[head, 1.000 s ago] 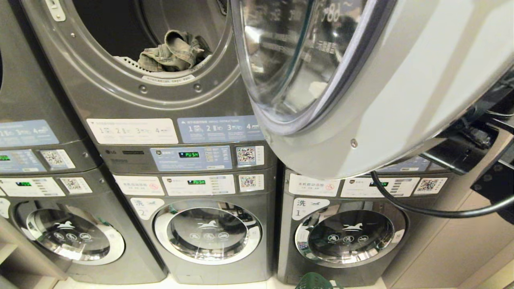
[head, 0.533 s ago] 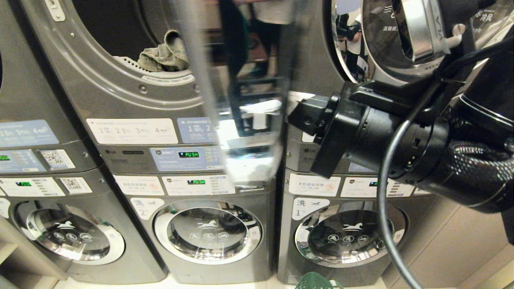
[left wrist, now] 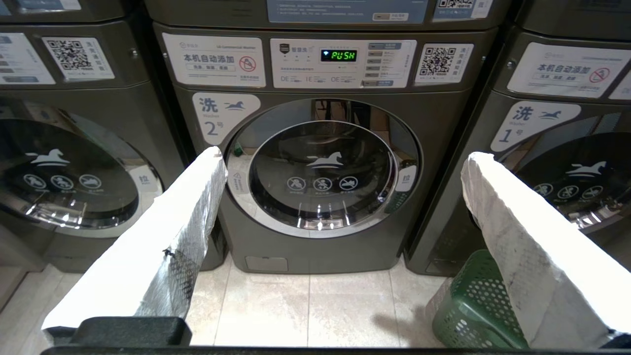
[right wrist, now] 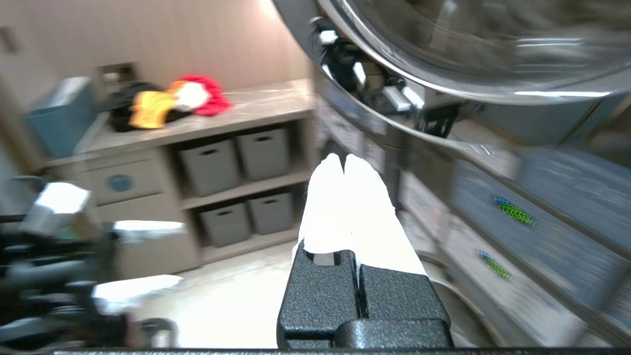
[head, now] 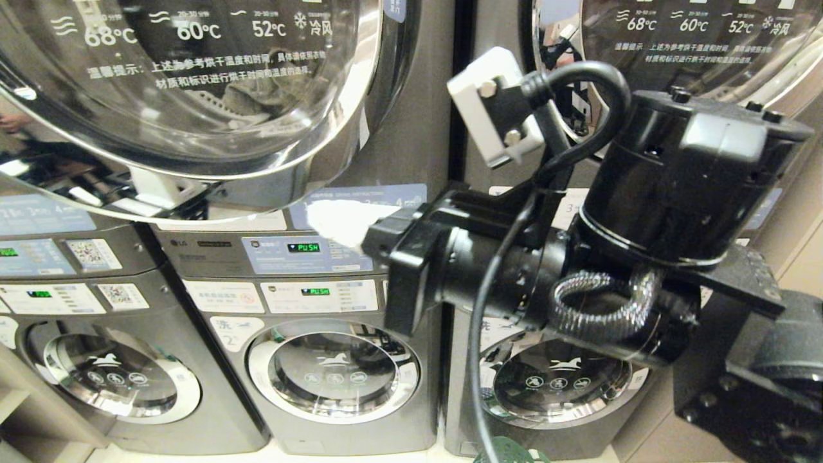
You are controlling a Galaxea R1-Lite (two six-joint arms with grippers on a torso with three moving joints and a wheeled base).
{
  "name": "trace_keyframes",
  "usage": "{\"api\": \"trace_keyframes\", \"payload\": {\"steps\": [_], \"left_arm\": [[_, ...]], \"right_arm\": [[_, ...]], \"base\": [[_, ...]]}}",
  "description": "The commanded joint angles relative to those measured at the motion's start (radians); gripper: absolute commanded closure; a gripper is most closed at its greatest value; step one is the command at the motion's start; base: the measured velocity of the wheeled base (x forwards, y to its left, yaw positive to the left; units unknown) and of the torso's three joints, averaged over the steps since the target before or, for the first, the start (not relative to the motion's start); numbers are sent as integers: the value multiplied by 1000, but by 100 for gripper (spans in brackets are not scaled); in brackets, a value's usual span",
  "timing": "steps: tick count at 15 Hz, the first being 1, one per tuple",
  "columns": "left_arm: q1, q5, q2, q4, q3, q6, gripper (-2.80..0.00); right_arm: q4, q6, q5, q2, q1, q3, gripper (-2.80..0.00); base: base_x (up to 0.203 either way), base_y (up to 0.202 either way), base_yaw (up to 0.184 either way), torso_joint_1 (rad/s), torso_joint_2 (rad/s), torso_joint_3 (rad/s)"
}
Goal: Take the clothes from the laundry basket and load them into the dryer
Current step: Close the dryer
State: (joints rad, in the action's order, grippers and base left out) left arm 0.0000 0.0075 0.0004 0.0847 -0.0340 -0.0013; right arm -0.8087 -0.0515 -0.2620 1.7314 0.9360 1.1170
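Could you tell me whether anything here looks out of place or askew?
Nothing stands out. The dryer door covers the drum opening with clothes visible behind its glass, and the green laundry basket stands upright on the floor by the washers.

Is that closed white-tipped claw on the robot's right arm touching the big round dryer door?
Apart. In the right wrist view, the shut right gripper points into open room, with a clear gap between its fingertips and the dryer door beside it.

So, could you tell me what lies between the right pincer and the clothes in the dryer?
The dryer's glass door; in the head view the clothes show through it, right pincer outside.
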Motion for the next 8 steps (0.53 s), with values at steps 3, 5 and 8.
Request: {"api": "trace_keyframes", "payload": {"steps": [3, 5, 8], "left_arm": [[-2, 0, -1, 1, 0, 0, -280], [-2, 0, -1, 1, 0, 0, -280], [-2, 0, 0, 1, 0, 0, -280]], "right_arm": [[-7, 6, -24, -47, -126, -99, 0], [-7, 8, -8, -90, -136, -177, 0], [-7, 10, 42, -141, -140, -267, 0]], "base": [[0, 0, 0, 0, 0, 0], [0, 0, 0, 0, 0, 0], [0, 0, 0, 0, 0, 0]]}}
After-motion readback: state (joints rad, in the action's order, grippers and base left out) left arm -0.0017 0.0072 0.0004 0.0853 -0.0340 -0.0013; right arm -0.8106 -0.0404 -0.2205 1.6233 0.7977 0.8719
